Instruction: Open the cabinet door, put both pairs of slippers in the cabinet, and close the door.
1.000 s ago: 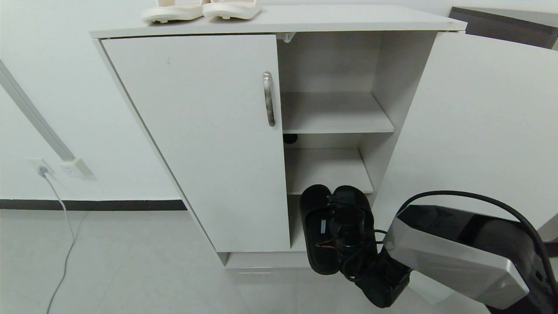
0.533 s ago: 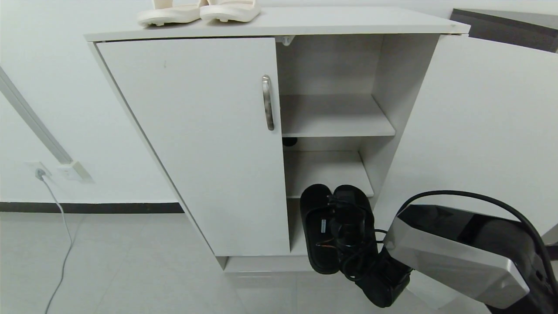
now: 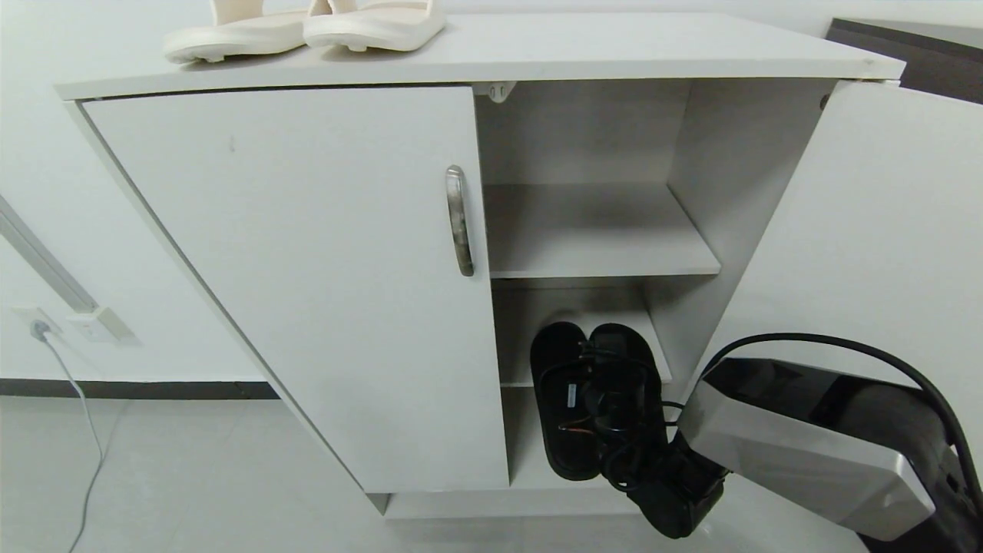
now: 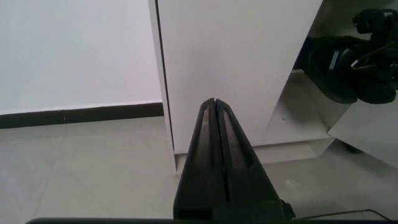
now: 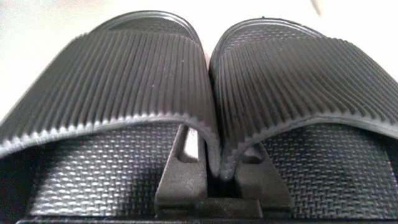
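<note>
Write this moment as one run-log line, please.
right gripper: shut on black slippers, before open cabinet | left gripper: shut | cream slippers: on cabinet top | right door: open

I see bright, even light on the white cabinet [image 3: 307,269]. Its open compartment [image 3: 584,138] sits in soft shade, the black slippers [image 5: 143,93] catch a pale sheen on their ribs, and straight edges bow toward my head view's borders.

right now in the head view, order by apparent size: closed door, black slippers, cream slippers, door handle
1. closed door
2. black slippers and cream slippers: too close to call, as the cream pair is cropped and farther off
3. door handle
</note>
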You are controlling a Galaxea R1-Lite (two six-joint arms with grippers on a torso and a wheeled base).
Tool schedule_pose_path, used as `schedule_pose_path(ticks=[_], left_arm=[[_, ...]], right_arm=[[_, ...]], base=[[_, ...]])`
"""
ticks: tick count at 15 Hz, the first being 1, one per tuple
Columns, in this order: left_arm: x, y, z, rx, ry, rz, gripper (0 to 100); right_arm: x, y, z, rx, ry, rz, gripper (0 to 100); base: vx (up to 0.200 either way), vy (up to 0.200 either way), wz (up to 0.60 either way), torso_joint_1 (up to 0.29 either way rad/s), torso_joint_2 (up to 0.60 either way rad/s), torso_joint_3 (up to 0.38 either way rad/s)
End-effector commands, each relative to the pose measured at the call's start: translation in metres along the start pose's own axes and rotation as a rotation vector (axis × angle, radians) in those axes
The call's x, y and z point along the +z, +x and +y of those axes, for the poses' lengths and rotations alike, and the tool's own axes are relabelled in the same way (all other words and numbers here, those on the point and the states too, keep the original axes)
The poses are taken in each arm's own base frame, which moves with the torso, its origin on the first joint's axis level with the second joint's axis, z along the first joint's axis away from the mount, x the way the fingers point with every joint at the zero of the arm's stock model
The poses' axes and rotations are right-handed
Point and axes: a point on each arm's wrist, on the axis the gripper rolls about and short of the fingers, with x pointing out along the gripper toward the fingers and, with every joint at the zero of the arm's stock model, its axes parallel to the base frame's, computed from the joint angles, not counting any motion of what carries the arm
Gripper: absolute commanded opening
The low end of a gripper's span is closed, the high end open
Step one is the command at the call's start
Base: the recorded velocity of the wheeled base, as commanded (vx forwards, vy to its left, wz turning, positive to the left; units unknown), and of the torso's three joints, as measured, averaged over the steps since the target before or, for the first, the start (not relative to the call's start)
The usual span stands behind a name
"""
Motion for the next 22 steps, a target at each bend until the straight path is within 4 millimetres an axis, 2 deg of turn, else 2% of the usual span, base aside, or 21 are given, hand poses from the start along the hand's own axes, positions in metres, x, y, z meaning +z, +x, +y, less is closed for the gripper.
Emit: schedule_pose_path(ticks=[1, 5, 10, 16, 22], left_arm=[[0.000, 0.000, 0.000, -0.001, -0.001, 0.002, 0], [0.000, 0.000, 0.000, 0.001, -0.001, 0.002, 0], [0.000, 0.000, 0.000, 0.001, -0.001, 0.002, 0], [0.000, 0.000, 0.000, -0.001, -0.001, 0.002, 0], [0.000, 0.000, 0.000, -0.001, -0.001, 0.002, 0]], right_arm=[[0.003, 0.000, 0.000, 0.001, -0.004, -0.005, 0], [0.015, 0.013, 0.006, 0.018, -0.028, -0.015, 0], [0.029, 0.037, 0.004, -0.023, 0.020, 0.017, 0], [0.034, 0.072, 0.002, -0.061, 0.035, 0.000, 0], [0.035, 0.084, 0.003, -0.038, 0.034, 0.011, 0]], base=[[0.000, 0.000, 0.00, 0.000, 0.00, 0.000], [0.000, 0.000, 0.00, 0.000, 0.00, 0.000], [0.000, 0.000, 0.00, 0.000, 0.00, 0.000], [0.000, 0.000, 0.00, 0.000, 0.00, 0.000], [0.000, 0.000, 0.00, 0.000, 0.00, 0.000]])
